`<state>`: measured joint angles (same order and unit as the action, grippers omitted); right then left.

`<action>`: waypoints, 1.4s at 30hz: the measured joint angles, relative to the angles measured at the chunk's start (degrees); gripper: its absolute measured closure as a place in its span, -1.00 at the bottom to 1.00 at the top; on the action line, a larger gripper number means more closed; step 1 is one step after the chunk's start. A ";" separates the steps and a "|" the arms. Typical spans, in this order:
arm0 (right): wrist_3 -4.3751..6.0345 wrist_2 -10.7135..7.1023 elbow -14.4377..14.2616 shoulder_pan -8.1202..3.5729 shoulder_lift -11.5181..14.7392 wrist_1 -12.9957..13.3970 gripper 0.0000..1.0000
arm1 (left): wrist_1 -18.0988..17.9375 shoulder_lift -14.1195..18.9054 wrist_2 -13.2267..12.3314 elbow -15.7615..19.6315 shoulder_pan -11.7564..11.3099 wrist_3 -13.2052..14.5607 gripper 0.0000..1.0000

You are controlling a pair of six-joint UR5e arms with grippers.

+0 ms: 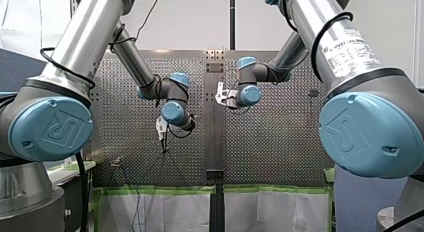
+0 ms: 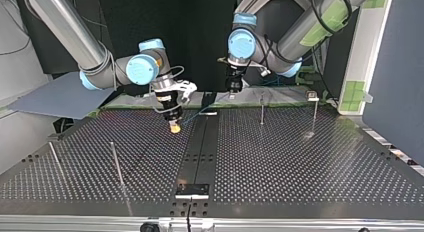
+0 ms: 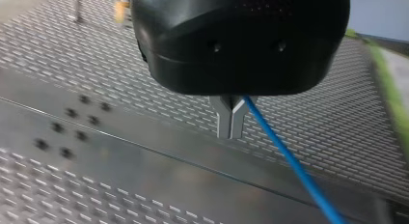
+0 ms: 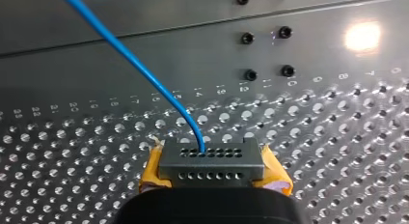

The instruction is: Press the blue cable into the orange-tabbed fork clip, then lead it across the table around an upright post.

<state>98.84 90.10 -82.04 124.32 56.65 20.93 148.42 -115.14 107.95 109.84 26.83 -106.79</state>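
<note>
The blue cable (image 3: 289,161) runs out from between my left gripper's (image 3: 231,121) metal fingers, which are shut on it just above the perforated table. Its other stretch (image 4: 140,64) ends between the yellow pads (image 4: 154,168) of my right gripper (image 4: 211,162), also shut on it and low over the holes. In the top view my right gripper (image 2: 174,126) hangs left of the centre strip and my left gripper (image 2: 232,89) stands at the far edge, with the cable (image 2: 197,113) faintly strung between them. A small clip-like fixture (image 1: 116,163) with an orange touch sits at the front view's lower left.
Thin upright posts stand on the table: two at the top view's right (image 2: 261,109) (image 2: 315,114), the second with a small fixture on top, and two at its left (image 2: 116,162) (image 2: 55,159). A plain metal strip (image 2: 200,147) with bolt holes divides the table.
</note>
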 joint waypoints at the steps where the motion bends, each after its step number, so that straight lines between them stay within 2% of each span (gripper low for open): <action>1: -0.06 0.02 -0.07 0.00 -0.11 0.03 1.00 | -0.42 -0.54 0.51 0.53 0.19 -0.04 1.00; 8: -0.34 0.24 -1.87 0.02 -1.47 1.89 1.00 | -3.21 -4.26 4.66 3.66 1.34 0.26 0.95; 10: -0.39 0.25 -2.49 0.03 -2.27 2.48 1.00 | -4.23 -4.63 5.43 4.41 1.48 0.07 0.80; 12: -0.42 0.26 -3.15 0.09 -3.20 3.13 1.00 | -5.03 -4.77 5.75 4.85 1.54 -0.10 0.75; 13: -0.42 0.26 -3.43 0.15 -3.56 3.43 1.00 | -5.23 -4.80 5.82 4.96 1.55 -0.13 0.60; 15: -0.44 0.26 -4.06 0.35 -4.33 4.18 1.00 | -5.49 -4.83 5.96 5.12 1.56 -0.10 0.60; 16: -0.45 0.26 -4.31 0.45 -4.61 4.48 1.00 | -5.55 -4.83 6.00 5.15 1.56 -0.05 0.28; 17: -0.46 0.26 -4.66 0.57 -4.91 4.90 1.00 | -5.59 -4.83 6.03 5.16 1.56 0.01 0.28; 19: -0.44 0.26 -5.17 0.68 -5.24 5.47 1.00 | -5.46 -4.84 6.18 5.17 1.49 0.22 0.00; 20: -0.42 0.26 -5.49 0.72 -5.38 5.79 1.00 | -5.22 -4.84 6.41 5.17 1.45 0.44 0.00; 21: -0.40 0.27 -5.70 0.74 -5.46 6.00 1.00 | -4.75 -4.83 6.81 5.17 1.44 0.90 -0.12; 22: -0.39 0.27 -5.86 0.73 -5.53 6.18 1.00 | -4.35 -4.84 7.17 5.18 1.48 1.30 -0.35; 23: -0.39 0.28 -6.00 0.73 -5.60 6.35 1.00 | -3.99 -4.85 7.58 5.22 1.52 1.68 -0.35; 24: -0.39 0.30 -6.08 0.72 -5.65 6.44 1.00 | -3.55 -4.85 8.20 5.29 1.58 2.09 -0.53; 25: -0.39 0.33 -6.13 0.72 -5.69 6.52 1.00 | -3.28 -4.85 8.70 5.39 1.63 2.35 -0.89; 26: -0.40 0.37 -6.17 0.70 -5.80 6.58 1.00 | -3.06 -4.85 9.24 5.53 1.66 2.54 -0.89; 27: -0.42 0.41 -6.20 0.65 -5.94 6.62 1.00 | -2.86 -4.85 10.00 5.81 1.66 2.70 -1.00; 32: -0.47 0.57 -6.22 0.39 -7.87 7.10 1.00 | -3.32 -4.84 12.71 7.31 1.16 2.88 -1.00; 36: -0.52 0.56 -6.23 0.79 -9.33 7.71 1.00 | -4.22 -4.85 14.30 7.74 0.16 3.52 -1.00; 42: -0.55 0.53 -6.25 1.23 -10.00 8.15 1.00 | -6.50 -5.03 12.20 7.81 -2.89 5.44 -1.00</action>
<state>98.29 90.63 -88.29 125.55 46.65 29.08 141.92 -120.18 120.15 117.65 23.94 -101.35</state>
